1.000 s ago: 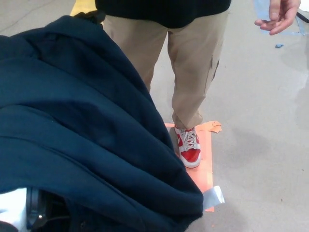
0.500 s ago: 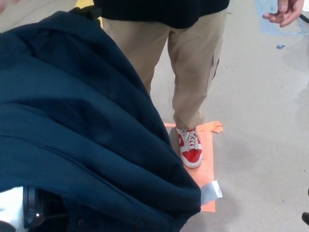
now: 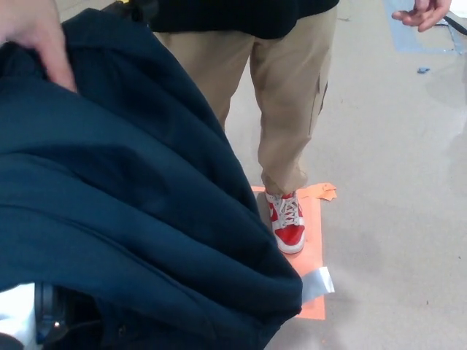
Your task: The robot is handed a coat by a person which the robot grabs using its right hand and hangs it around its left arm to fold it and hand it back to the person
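Lying under person's fingers (image 3: 60, 65) at top left: coat (image 3: 131, 204).

No text, label, brand, number or sign can be read. The coat (image 3: 131, 204) is plain dark cloth. The red shoe (image 3: 287, 226) shows no legible mark. The orange tape (image 3: 312, 240) on the floor (image 3: 394, 219) carries no writing that can be made out.
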You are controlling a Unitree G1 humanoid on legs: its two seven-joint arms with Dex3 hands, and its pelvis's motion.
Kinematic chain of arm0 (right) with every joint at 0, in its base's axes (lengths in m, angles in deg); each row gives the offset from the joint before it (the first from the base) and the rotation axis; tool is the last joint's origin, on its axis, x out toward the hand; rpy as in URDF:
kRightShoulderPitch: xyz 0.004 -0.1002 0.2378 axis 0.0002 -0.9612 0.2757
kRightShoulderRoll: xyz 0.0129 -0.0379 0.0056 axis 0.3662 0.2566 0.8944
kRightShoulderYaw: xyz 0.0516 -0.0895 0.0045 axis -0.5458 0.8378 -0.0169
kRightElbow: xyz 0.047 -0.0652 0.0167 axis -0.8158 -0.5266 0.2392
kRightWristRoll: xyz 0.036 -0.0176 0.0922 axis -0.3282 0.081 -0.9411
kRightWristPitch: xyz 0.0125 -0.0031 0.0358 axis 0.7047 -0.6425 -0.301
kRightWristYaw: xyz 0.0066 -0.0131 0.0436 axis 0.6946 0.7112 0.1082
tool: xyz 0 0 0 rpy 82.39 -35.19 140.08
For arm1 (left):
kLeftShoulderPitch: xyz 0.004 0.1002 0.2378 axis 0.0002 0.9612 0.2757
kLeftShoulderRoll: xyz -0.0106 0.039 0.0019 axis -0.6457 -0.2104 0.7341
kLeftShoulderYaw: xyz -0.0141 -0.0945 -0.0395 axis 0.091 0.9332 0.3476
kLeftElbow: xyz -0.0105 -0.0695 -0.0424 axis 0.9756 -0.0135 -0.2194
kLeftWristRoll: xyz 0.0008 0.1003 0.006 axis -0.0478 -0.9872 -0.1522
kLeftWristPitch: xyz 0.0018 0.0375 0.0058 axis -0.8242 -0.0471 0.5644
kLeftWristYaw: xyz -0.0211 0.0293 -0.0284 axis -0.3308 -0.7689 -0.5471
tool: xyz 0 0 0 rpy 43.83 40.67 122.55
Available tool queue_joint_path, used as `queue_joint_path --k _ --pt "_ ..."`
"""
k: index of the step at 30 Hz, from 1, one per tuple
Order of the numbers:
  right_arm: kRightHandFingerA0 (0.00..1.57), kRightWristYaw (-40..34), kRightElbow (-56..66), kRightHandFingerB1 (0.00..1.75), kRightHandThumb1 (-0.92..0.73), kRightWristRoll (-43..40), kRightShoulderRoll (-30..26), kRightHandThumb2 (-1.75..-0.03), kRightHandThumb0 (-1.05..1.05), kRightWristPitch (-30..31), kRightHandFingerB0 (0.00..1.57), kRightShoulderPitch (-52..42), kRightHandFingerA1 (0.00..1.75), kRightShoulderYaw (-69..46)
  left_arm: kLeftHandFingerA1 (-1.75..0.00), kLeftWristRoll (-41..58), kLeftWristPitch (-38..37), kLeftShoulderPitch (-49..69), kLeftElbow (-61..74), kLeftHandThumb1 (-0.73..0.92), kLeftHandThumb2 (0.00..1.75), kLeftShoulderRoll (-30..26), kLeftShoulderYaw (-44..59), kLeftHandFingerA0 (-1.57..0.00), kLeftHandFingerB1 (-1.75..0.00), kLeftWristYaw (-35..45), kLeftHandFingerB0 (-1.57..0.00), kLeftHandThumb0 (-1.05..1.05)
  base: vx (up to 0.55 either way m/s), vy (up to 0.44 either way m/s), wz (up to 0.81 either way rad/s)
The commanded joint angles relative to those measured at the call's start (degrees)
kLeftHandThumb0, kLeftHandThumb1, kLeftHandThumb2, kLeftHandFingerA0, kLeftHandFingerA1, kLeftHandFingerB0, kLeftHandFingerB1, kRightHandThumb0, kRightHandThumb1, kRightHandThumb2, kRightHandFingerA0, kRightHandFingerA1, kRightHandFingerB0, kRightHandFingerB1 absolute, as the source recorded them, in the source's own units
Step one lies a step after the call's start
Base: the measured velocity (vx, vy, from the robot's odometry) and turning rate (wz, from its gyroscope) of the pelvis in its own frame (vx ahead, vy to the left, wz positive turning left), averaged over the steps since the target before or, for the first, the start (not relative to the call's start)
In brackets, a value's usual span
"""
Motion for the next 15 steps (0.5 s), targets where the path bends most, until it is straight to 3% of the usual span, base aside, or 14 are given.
queue_joint_path --k 1,7,8,11,12,13,15 --pt "0.03 -2.9 -1.4 0.19 -0.60 0.5 -0.9 -0.99 -0.85 -1.4 0.07 0.0 0.21 -0.2 -0.34 1.1 -1.0 -0.9 0.9 0.72 1.04 -0.6 0.2 0.00 -0.43 0.6 -0.16 -0.84 0.00 0.000 0.00" --pt "0.00 -3.0 -1.9 0.20 -0.59 0.9 -0.9 -1.00 -0.82 -1.4 0.04 -0.1 0.21 0.1 -0.32 0.9 -0.6 -1.0 1.0 0.70 1.05 -0.9 -0.3 0.00 -0.37 0.9 -0.16 -0.79 0.00 0.000 0.00" --pt "0.00 -2.8 -1.9 0.20 -0.59 0.9 -1.0 -1.00 -0.82 -1.5 0.03 -0.1 0.21 0.1 -0.26 1.0 -0.3 -1.0 1.0 0.88 0.66 -0.9 -0.3 -0.07 -0.26 1.0 -0.13 -0.78 0.00 0.000 0.00" --pt "0.09 -2.9 -2.1 0.15 -0.65 1.2 -0.9 -1.00 -0.92 -1.7 0.10 0.2 0.18 0.3 -0.26 1.2 -0.1 -1.1 1.0 0.87 0.66 -1.1 -0.2 -0.08 -0.27 0.8 -0.15 -0.79 0.00 0.000 0.00" --pt "0.05 -2.9 -2.2 0.17 -0.62 0.9 -0.8 -1.00 -0.87 -1.2 0.07 0.4 0.19 0.1 -0.23 1.1 -0.1 -1.0 1.1 0.82 0.69 -1.3 -0.2 -0.08 -0.27 0.7 -0.17 -0.81 0.00 0.000 0.00" --pt "0.10 -3.2 -2.3 0.17 -0.64 0.7 -0.7 -0.99 -0.92 -0.8 0.11 0.5 0.19 -0.1 -0.31 0.9 -0.5 -1.0 1.1 0.69 1.05 -1.4 -0.3 0.00 -0.40 0.8 -0.17 -0.78 0.00 0.000 0.00" --pt "0.10 -3.2 -2.3 0.16 -0.64 0.6 -0.7 -0.99 -0.92 -0.9 0.11 0.5 0.20 -0.1 -0.27 1.1 -0.1 -1.1 0.9 0.72 1.05 -1.5 -0.3 0.00 -0.36 0.9 -0.16 -0.84 0.00 0.000 0.00"
